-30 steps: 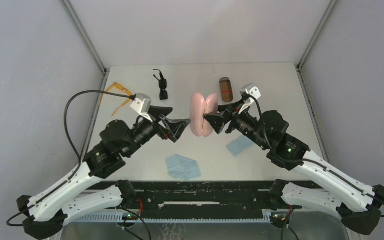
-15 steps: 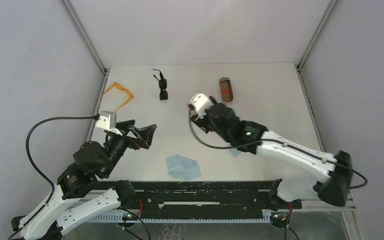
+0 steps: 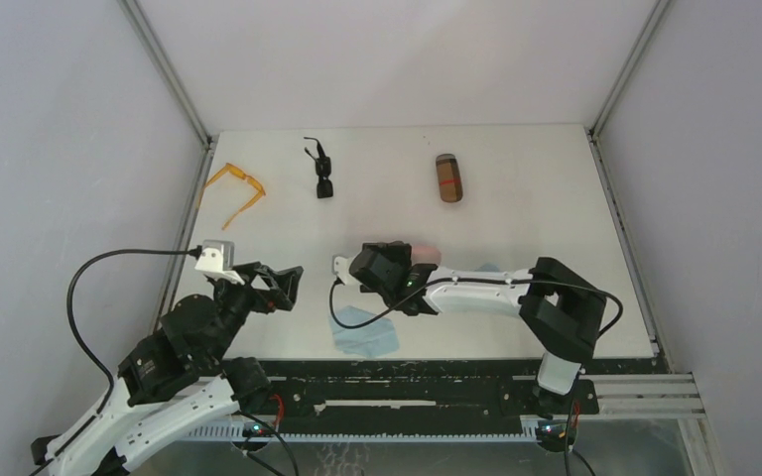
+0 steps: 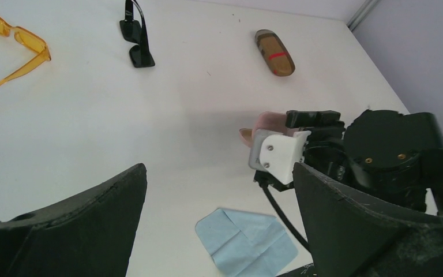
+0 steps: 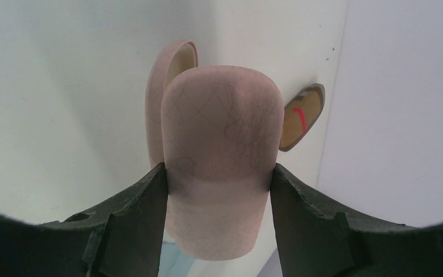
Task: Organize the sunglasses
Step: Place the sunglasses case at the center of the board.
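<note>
A: Where do our claws stand?
B: Our right gripper (image 5: 218, 173) pinches the pink case (image 5: 219, 133); our left gripper (image 4: 219, 167) gapes wide.
A: And our task's things?
B: We see the orange sunglasses (image 3: 235, 186) far-left on the table (image 3: 536, 159), the black sunglasses (image 3: 322, 171) near them.

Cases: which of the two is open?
The pink case, lid swung open, held by the right gripper. The brown case lies shut, untouched, farther back.

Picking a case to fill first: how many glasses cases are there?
2. The pink case is gripped in the right end effector; the brown case lies toward the far side, right of centre. Others could be hidden from view.
</note>
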Motion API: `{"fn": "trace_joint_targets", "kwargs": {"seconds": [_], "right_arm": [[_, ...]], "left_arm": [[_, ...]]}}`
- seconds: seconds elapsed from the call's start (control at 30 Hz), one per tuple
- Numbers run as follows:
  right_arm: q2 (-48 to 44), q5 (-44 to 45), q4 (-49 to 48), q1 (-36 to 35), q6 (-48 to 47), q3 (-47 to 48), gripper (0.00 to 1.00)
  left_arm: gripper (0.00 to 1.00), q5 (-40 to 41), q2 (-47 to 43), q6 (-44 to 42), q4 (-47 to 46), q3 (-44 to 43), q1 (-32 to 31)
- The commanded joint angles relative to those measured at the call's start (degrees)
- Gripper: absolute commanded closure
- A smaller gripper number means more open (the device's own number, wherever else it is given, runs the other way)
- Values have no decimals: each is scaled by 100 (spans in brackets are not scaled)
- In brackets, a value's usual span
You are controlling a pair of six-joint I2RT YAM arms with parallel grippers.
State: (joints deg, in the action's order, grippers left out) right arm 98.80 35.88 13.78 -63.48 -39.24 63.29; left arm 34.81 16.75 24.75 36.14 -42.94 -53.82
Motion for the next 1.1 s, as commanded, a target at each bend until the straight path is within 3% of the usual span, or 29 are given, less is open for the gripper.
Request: {"fn": "trace_joint_targets", "kwargs": {"seconds": [0.0, 0.1, 0.33, 0.5, 0.73, 1.07], "right_arm": [[254, 264, -559, -76, -405, 70, 81], [389, 197, -492, -93, -325, 70, 75], [420, 46, -175, -128, 31, 60, 48], [201, -94, -118, -195, 246, -49, 34], [-58, -285, 110, -269, 580, -147, 27], [-1174, -637, 411, -447, 1407, -562, 20]], "left_arm": [[0, 8, 15, 136, -151, 99, 21], [0, -34, 51, 165, -222, 148, 21], [0, -190, 160, 253, -373, 267, 21], [0, -252, 208, 317, -453, 337, 21], [0, -320, 271, 346, -508, 365, 21], [0, -616, 605, 328, -839, 437, 21]]}}
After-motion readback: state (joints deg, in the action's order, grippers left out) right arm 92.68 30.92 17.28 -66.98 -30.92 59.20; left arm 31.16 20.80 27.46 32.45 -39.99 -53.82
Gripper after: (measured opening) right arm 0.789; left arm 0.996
